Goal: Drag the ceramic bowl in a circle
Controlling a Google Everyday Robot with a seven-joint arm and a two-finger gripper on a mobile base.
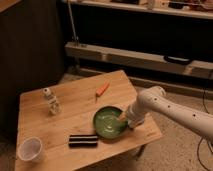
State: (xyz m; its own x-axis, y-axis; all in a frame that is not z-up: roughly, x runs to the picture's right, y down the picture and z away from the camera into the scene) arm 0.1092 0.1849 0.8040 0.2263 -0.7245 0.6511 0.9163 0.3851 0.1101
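The ceramic bowl [109, 122] is a wide, shallow, glossy green dish with a darker rim. It sits on the wooden table [75, 120] near the front right corner. My gripper [125, 119] reaches down from the white arm [165, 107] that comes in from the right. It is at the bowl's right rim, touching or just inside it. The bowl looks empty.
An orange carrot-like piece [102, 90] lies behind the bowl. A small clear bottle [51, 101] stands at the left. A white cup [31, 148] stands at the front left corner. A dark flat bar [83, 140] lies just left of the bowl. Shelving runs along the back.
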